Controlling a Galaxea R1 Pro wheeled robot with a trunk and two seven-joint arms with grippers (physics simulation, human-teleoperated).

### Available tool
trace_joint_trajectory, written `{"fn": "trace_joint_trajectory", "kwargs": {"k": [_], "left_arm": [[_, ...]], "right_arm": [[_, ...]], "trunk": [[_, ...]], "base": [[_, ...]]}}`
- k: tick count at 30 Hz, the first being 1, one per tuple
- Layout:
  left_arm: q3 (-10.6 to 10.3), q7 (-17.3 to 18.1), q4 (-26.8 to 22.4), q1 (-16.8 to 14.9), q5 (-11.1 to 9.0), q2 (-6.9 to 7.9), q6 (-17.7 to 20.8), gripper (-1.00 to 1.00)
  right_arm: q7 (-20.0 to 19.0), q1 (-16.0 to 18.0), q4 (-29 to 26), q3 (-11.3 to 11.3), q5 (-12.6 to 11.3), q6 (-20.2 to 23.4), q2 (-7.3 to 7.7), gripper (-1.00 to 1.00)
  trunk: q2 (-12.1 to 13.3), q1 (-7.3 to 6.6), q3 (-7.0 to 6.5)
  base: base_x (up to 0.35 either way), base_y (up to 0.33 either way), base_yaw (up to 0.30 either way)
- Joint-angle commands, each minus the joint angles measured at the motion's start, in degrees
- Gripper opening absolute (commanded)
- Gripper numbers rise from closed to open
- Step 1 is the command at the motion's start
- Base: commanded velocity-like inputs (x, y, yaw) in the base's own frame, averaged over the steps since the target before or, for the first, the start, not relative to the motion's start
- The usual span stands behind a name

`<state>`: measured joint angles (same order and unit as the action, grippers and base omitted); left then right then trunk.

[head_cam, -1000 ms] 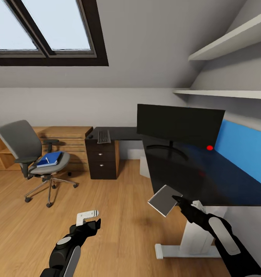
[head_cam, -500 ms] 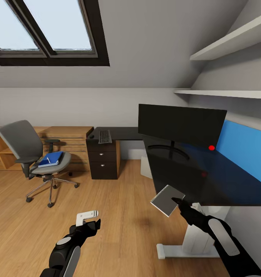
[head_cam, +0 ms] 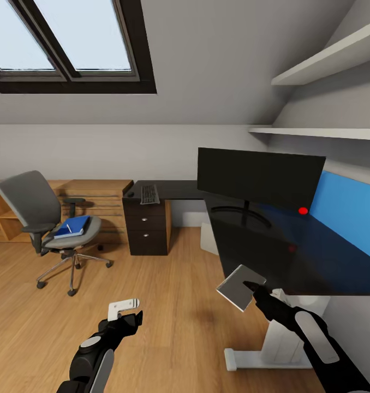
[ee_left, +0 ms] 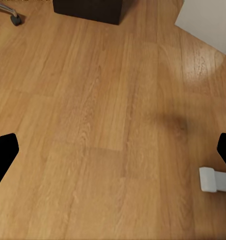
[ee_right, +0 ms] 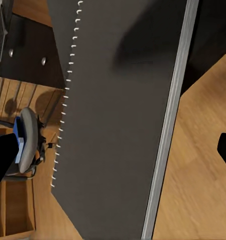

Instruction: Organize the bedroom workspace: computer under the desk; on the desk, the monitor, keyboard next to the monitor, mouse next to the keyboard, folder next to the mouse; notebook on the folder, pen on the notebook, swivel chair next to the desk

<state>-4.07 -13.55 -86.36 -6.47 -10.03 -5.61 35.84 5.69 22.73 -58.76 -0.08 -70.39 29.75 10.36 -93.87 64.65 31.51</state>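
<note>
Notebook (head_cam: 240,287) lies under the open right gripper (head_cam: 254,289) at the desk's near left corner; left gripper (head_cam: 131,312) jaws are spread, empty. Folder (head_cam: 72,226) must first be fetched from the swivel chair (head_cam: 40,215).

arms: glossy black, jointed | forearms: pale grey oval panels | left pincer (head_cam: 126,309): white bracket on top

**Cut off, hidden, or too small to read**

The desk (head_cam: 294,256) runs off the head view at three o'clock. The notebook (ee_right: 118,120) overruns the right wrist view at twelve and six. At nine o'clock, the pen (head_cam: 69,228) on the folder (head_cam: 72,226) is a mere speck.
</note>
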Motion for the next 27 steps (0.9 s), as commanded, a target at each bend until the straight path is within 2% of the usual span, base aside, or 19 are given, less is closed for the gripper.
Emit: {"fn": "trace_joint_trajectory", "kwargs": {"k": [1,8,27], "left_arm": [[-0.1,-0.5,-0.1,0.0,-0.6,0.02,0.2,1.00],[-0.1,-0.6,0.0,0.0,-0.6,0.05,0.2,1.00],[-0.1,-0.5,0.0,0.0,-0.6,0.03,0.2,1.00]], "right_arm": [[0.6,0.0,0.1,0.0,-0.6,0.2,0.01,1.00],[0.5,0.0,2.1,0.1,-0.6,-0.1,0.01,1.00],[0.4,0.0,2.4,0.3,-0.4,-0.3,-0.36,1.00]], "trunk": [[0.0,0.01,0.06],[0.0,0.01,0.06],[0.0,0.01,0.06]], "base": [[0.084,0.063,0.000],[0.024,0.018,0.000],[0.001,0.007,0.000]]}}
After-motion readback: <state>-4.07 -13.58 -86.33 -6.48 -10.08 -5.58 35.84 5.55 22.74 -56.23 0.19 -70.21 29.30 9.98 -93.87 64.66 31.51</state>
